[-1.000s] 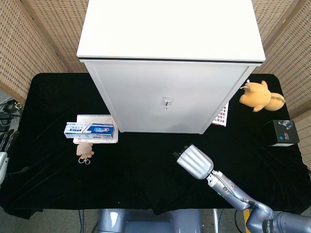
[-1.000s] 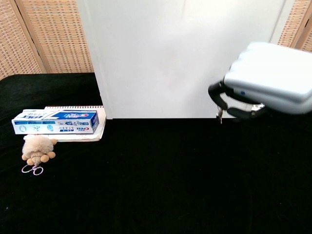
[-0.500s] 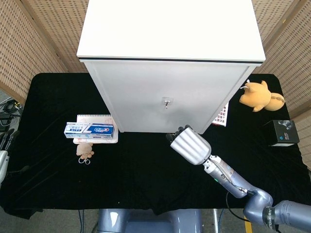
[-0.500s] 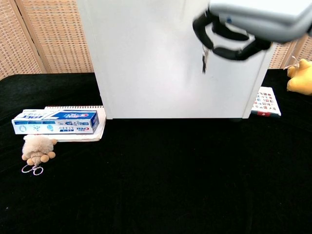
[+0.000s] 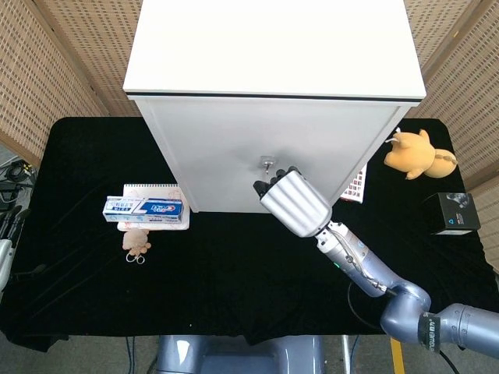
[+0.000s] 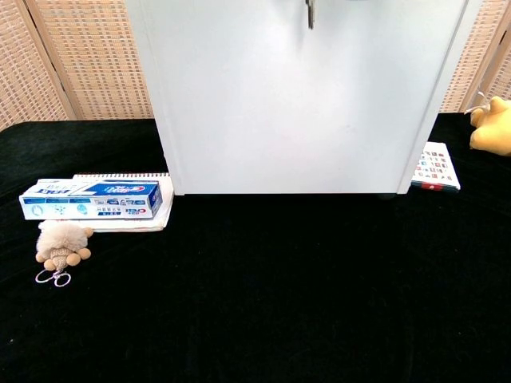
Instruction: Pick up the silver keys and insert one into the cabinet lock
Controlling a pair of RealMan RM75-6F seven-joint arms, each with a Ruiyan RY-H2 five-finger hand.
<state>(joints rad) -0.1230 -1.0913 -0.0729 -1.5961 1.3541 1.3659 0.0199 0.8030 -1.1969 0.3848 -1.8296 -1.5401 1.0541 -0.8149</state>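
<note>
- The right hand (image 5: pixel 290 202) is up against the cabinet (image 5: pixel 273 156) front, knuckles toward the camera, fingers curled in at its 11 o'clock end.
- The keys (image 6: pixel 309 12) only show in the chest view, dangling at the top edge in front of the door. The hand itself is cropped out there, so I'd guess it's pinching them, but I can't actually see the grip.
- The lock (image 5: pixel 267 163) sits at about 11 o'clock from the hand in the head view, just beside the fingertips, not clearly touching.
- The visible key hangs with its long axis vertical, tip pointing down. My take: it needs to swing level and point into the door to go in.
- The left hand is off at the left edge of the head view, so the right one is doing this.
</note>
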